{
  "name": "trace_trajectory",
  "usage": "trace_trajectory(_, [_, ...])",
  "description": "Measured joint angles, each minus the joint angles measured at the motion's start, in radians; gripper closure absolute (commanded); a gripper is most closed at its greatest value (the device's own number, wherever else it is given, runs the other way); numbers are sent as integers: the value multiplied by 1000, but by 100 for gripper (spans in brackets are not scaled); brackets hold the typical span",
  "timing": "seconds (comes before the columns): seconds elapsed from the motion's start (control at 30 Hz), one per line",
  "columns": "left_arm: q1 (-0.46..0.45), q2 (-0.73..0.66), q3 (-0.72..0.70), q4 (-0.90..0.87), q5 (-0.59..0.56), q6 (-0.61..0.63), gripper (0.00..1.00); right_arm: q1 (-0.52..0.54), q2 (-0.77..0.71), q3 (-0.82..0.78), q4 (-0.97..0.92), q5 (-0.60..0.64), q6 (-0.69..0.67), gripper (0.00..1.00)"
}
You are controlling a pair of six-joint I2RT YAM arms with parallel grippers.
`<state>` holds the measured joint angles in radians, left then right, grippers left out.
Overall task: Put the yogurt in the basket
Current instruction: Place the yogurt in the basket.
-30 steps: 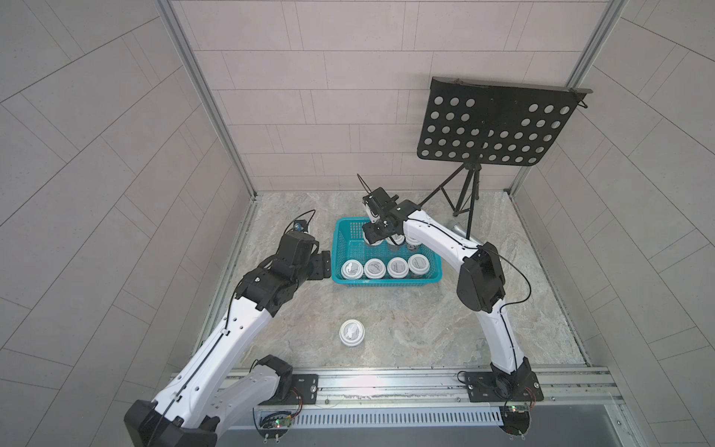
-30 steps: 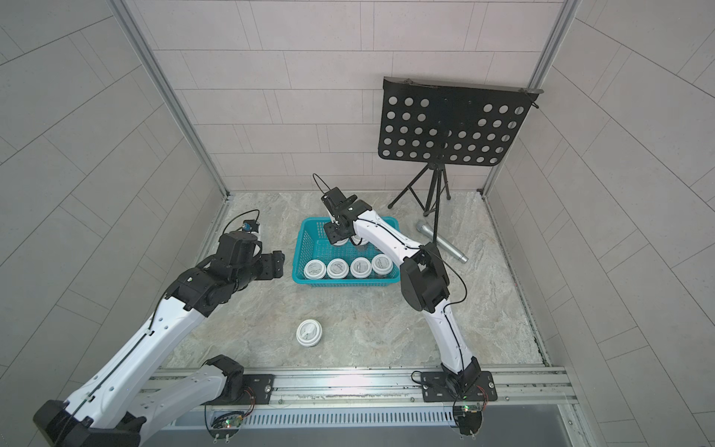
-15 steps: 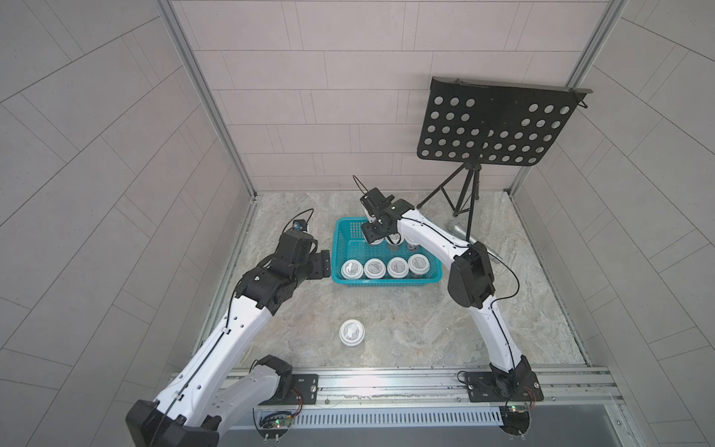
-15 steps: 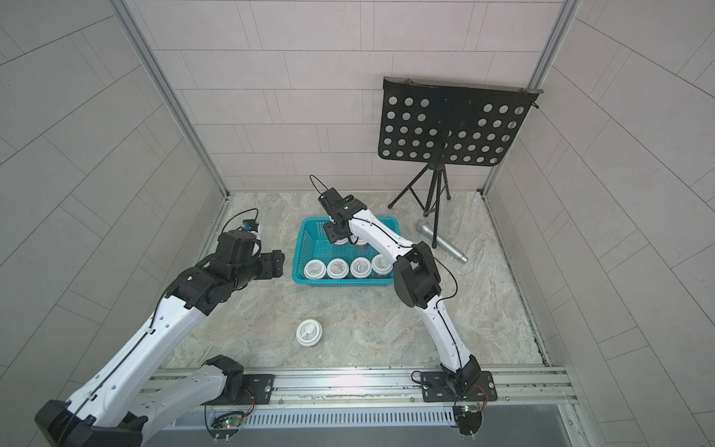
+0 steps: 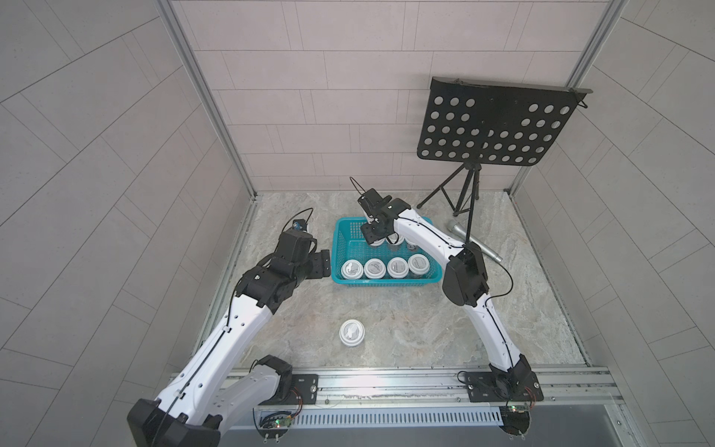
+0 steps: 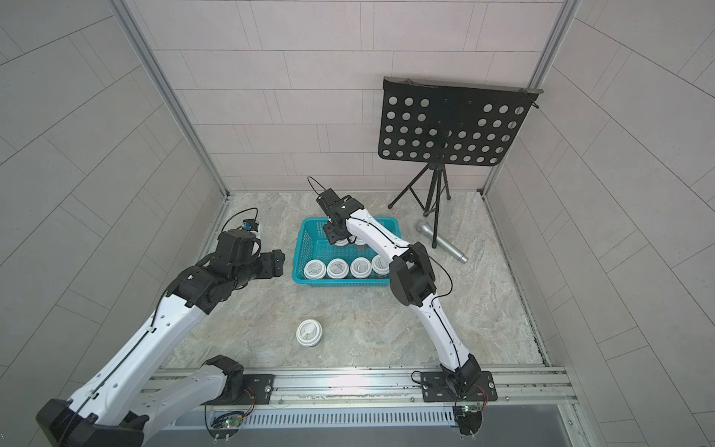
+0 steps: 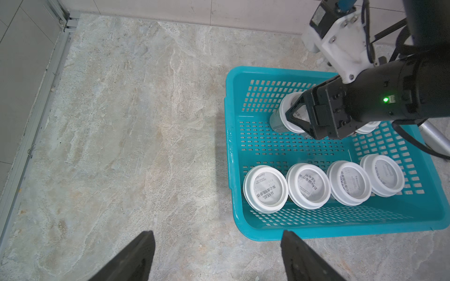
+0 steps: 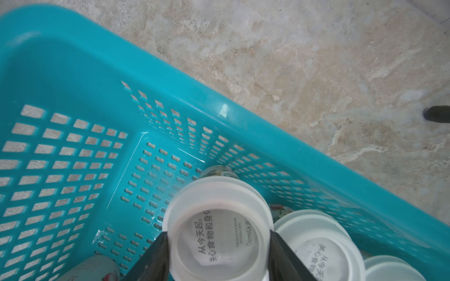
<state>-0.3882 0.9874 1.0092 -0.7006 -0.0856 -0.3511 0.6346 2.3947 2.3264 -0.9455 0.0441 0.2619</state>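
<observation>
Right tool [image 8: 218,234] clasping yogurt cup [image 8: 216,219], inside basket [image 8: 243,116]

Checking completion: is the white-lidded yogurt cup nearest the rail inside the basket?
Out: that white-lidded cup sits on the marble surface, apart from the teal perforated plastic basket.

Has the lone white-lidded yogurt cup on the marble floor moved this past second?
No. The lone white-lidded yogurt cup keeps its place before the teal plastic mesh basket.
</observation>
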Motion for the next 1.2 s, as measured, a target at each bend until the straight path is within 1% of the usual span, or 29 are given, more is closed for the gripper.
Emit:
trace_trajectory(0.17, [0,0,0,0,5,0,12,0,2,11,-9,5,0,31])
trace_trajectory(0.43, [2,0,0,0,10,0,12,0,41,48,-18,9,0,26])
trace_trajectory(0.57, [2,0,0,0,11,0,12,0,47,48,-24,10,0,26])
trace_trajectory(0.87, [4,0,0,0,14,0,12,0,47,51,-29,11,0,18])
trace_trajectory(1.2, [5,0,0,0,14,0,12,-1,46,71,-31,-23,0,18])
